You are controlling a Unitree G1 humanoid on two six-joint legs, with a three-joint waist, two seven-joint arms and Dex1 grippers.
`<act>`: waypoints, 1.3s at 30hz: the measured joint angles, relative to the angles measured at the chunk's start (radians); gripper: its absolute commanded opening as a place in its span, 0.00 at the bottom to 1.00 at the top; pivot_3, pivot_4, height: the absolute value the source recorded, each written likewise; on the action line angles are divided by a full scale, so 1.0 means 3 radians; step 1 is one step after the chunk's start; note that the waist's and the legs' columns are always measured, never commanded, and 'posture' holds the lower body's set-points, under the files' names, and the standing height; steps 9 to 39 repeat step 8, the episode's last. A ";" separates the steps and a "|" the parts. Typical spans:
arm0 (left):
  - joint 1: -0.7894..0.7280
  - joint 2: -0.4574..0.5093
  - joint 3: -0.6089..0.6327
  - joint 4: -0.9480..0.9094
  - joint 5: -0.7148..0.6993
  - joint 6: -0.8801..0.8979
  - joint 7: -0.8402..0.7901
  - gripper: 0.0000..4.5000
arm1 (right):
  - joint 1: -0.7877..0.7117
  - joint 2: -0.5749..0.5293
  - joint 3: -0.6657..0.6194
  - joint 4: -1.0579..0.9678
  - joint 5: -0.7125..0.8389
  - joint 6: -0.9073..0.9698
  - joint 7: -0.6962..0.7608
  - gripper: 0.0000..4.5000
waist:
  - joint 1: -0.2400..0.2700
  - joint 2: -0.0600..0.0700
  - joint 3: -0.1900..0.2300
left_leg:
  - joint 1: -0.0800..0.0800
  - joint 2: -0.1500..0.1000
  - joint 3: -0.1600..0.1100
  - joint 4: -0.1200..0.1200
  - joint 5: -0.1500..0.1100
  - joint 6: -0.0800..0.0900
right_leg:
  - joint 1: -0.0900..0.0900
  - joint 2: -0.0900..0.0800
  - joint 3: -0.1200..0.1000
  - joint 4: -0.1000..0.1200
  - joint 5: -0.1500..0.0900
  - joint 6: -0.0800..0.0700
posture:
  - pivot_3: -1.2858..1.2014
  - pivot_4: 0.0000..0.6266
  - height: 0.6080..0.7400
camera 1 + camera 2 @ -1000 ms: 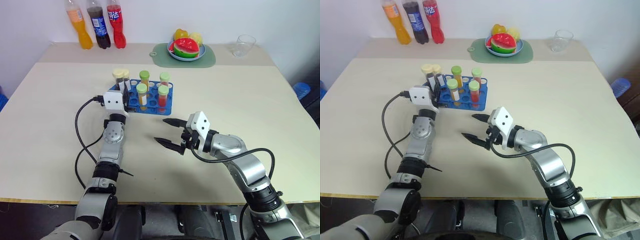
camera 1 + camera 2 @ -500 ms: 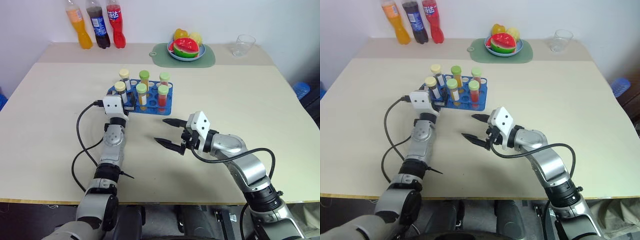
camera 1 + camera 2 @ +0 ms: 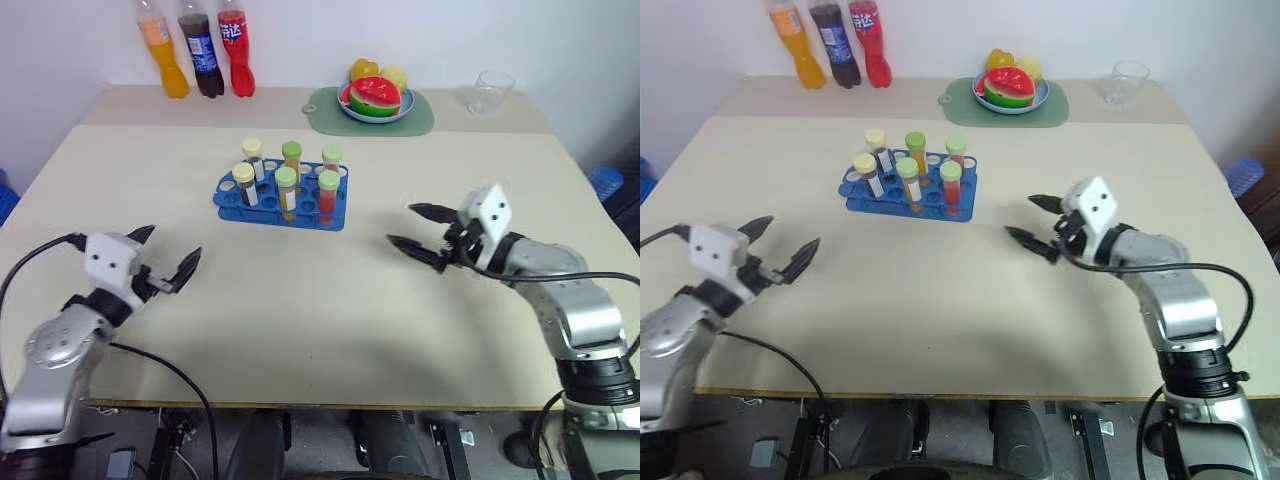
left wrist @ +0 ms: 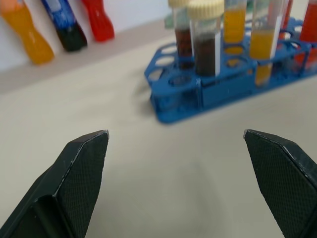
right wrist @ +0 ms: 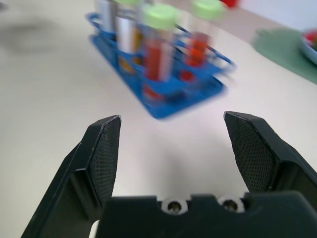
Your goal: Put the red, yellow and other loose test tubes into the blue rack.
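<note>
The blue rack (image 3: 286,203) stands on the table's middle left. Several capped test tubes stand upright in it: two dark ones with cream caps (image 3: 243,173), and green-capped ones with yellow (image 3: 287,180) and red (image 3: 327,183) liquid. Every tube I see stands in the rack. My left gripper (image 3: 170,247) hovers open and empty near the front left, well short of the rack (image 4: 198,94). My right gripper (image 3: 401,225) hangs open and empty to the right of the rack (image 5: 163,101), pointing toward it.
Three soda bottles (image 3: 197,50) stand at the back left. A green mat with a plate of fruit (image 3: 375,98) lies at the back middle, and a clear glass (image 3: 490,90) at the back right. A black cable (image 3: 150,360) trails from my left wrist.
My left gripper opened, left a cream-capped dark tube in the rack, and pulled back to the front left. My right arm swung to the right, away from the rack.
</note>
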 measured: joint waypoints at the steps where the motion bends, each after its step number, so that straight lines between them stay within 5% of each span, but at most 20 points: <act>1: 0.0068 0.0052 0.0057 -0.0010 -0.0015 0.0032 -0.0064 1.00 | 0.0002 -0.0050 -0.0038 0.0093 -0.0002 -0.0025 0.0039 0.82 | -0.0007 0.0000 0.0000 | 0.0001 0.0001 0.0002 0.0000 0.0000 0.0001 | 0.0000 0.0001 0.0000 0.0000 0.0000 0.0000 | 0.52 0.24 0.95; 39: 0.0134 0.0032 0.0171 -0.0106 -0.0077 0.0225 -0.0127 1.00 | 0.0067 -0.0160 -0.0100 0.0324 -0.0018 -0.0169 0.0239 0.82 | -0.0016 0.0001 0.0001 | 0.0007 0.0004 0.0006 -0.0001 -0.0001 0.0001 | 0.0001 0.0003 0.0004 0.0002 0.0000 0.0000 | 0.52 0.24 0.95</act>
